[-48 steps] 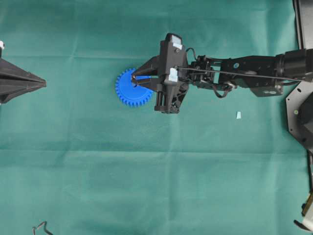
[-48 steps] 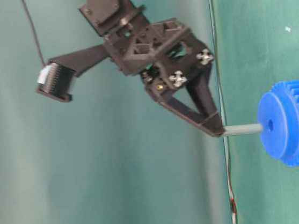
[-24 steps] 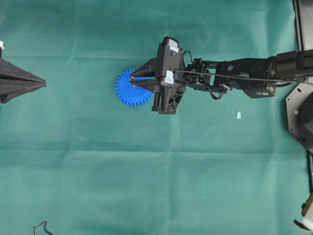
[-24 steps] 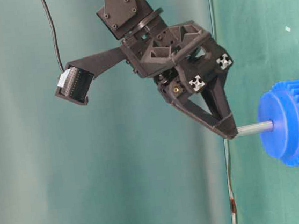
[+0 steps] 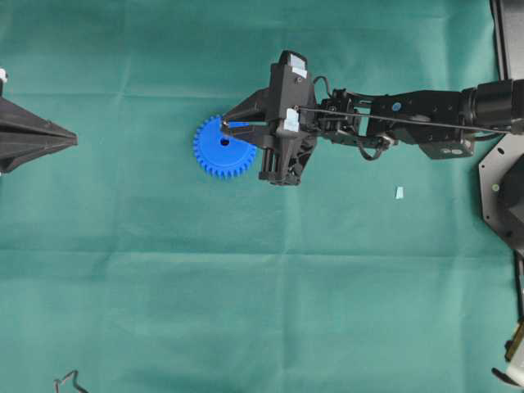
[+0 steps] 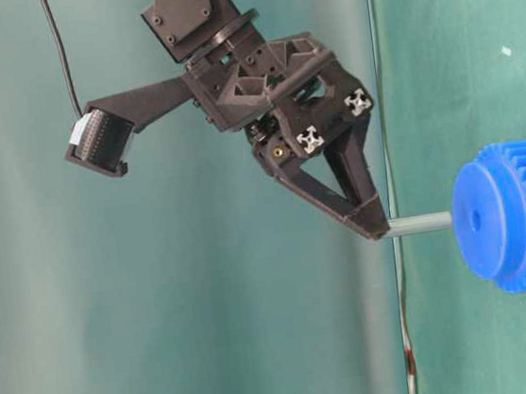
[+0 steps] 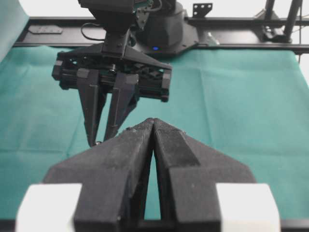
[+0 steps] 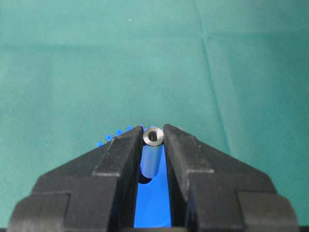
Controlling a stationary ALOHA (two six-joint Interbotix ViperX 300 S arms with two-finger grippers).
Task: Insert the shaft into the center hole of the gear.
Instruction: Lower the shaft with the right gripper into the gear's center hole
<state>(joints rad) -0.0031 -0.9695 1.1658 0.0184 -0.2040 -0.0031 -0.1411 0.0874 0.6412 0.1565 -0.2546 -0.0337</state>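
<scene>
Hidden: the right gripper point(image 5: 227, 125) covers the right-hand part of the gear point(image 5: 218, 147) in the overhead view; in the right wrist view only a blue strip and a few teeth show between the fingers. The shaft's point(image 6: 419, 224) lower tip at the hub face cannot be judged as touching or just clear.

Pose: right arm reaches across from the right edge, fingers angled down, jaws closed narrowly on the shaft's upper end. The shaft stands upright above the center hole point(image 5: 223, 142). Left gripper point(image 5: 72, 140) rests at the left edge, jaws closed, holding nothing.

Room: green cloth point(image 5: 246, 295) lies open around the gear; pale blue scrap point(image 5: 399, 192) well apart.
</scene>
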